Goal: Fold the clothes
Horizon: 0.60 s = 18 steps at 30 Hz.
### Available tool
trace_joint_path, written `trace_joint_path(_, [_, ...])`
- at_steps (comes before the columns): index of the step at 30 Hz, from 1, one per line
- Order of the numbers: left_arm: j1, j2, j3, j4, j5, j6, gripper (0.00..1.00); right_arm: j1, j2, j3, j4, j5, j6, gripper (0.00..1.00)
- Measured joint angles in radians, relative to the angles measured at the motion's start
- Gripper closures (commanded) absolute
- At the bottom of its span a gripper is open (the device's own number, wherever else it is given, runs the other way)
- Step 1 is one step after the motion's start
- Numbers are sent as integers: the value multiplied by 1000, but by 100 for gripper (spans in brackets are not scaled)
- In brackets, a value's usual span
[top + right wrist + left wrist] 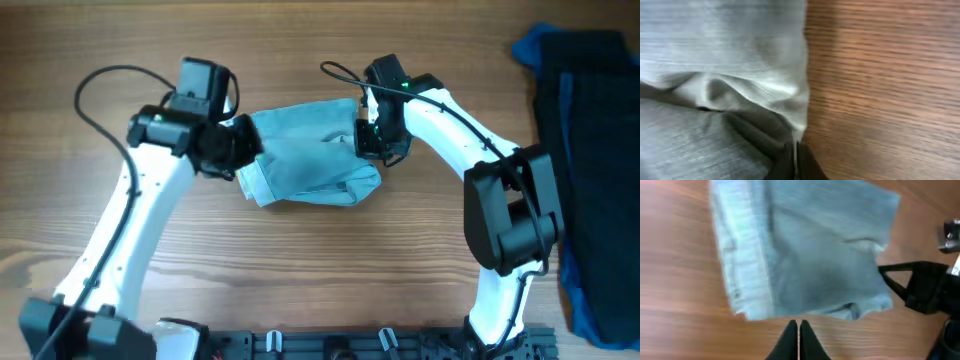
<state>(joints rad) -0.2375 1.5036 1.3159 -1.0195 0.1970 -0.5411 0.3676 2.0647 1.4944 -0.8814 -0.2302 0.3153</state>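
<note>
Overhead: folding denim garment point(310, 160), seemingly halfway.
Pinching its edge with right pincer point(795, 156), holding left pincer point(799, 331) shut, leaving dark garments point(592, 150).

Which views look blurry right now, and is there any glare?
Overhead: sharp, evenly lit, no harsh glare on the wooden table. Left wrist: the pale blue denim garment is soft and smeared. Right wrist: very close, cloth folds shadowed, wood grain streaky.
</note>
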Motion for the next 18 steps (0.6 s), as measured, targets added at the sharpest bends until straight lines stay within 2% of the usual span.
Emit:
trace_joint_path(2, [-25,111,-13,77,48,-4,96,0,0,0,6,-24,-7,96])
trace_joint_path(9, [-31,406,-29,101,90,-15,96,0,0,0,3,-37,-7,96])
trace_joint_path(14, [-14,418,-28,42,38,-19,96,0,0,0,-1,-41,-7,96])
trace_joint_path(18, [55,418,-28,-6,-26,-18,96,0,0,0,0,-45,-5,95])
